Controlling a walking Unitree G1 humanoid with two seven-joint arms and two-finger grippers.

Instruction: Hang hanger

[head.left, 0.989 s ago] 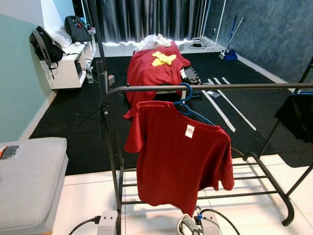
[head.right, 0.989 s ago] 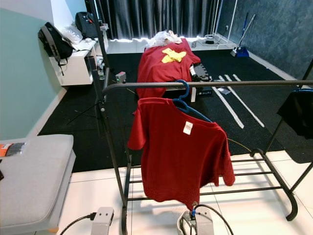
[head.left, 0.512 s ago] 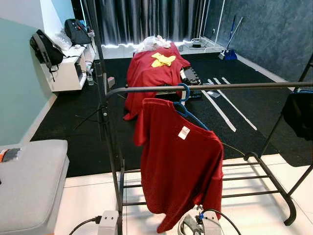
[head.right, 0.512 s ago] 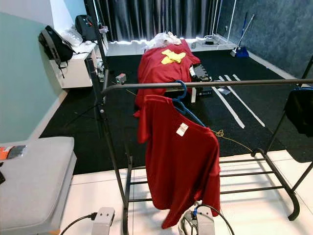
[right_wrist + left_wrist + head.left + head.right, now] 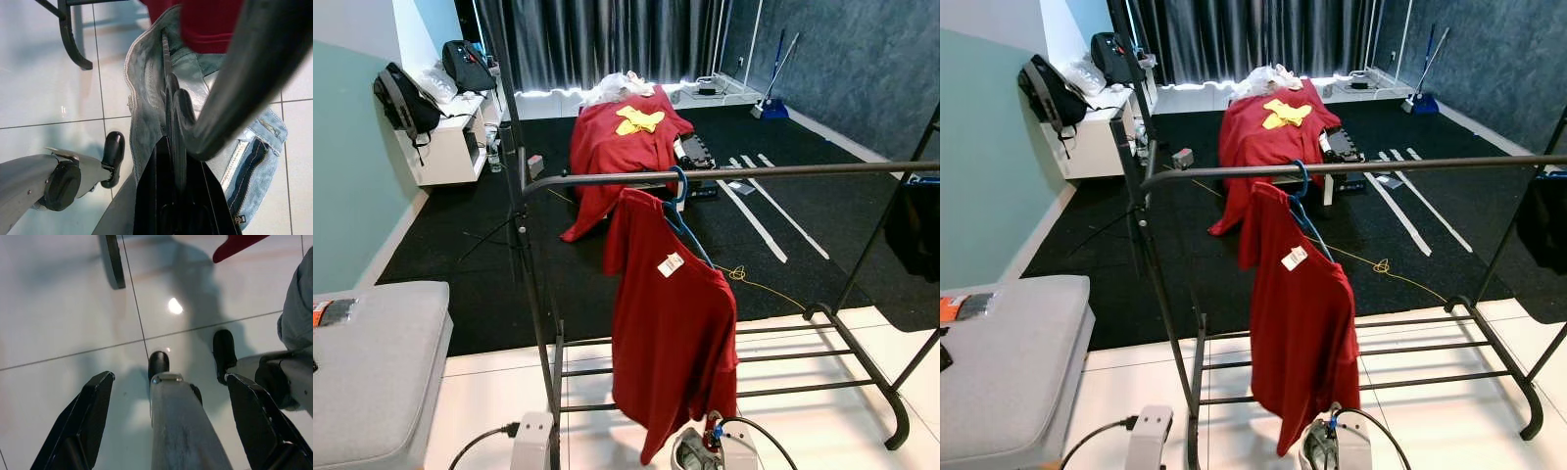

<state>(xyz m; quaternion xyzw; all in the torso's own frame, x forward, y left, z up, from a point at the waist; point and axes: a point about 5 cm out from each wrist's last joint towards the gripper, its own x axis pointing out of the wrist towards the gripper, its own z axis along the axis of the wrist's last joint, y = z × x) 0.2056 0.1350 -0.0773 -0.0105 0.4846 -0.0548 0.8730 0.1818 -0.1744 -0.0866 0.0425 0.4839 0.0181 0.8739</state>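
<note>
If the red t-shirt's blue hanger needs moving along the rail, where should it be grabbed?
Grip the blue plastic hanger at its bare neck just under the hook, coming from the robot's side. The red t-shirt hangs nearly edge-on, covering the arms, and the black metal rail blocks approach from above.

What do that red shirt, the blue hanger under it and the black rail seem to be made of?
The red shirt looks like soft matte knit cloth: it drapes in folds. The blue hanger seems smooth plastic, though coated wire is possible. The black rail looks like painted metal tube with a dull sheen.
</note>
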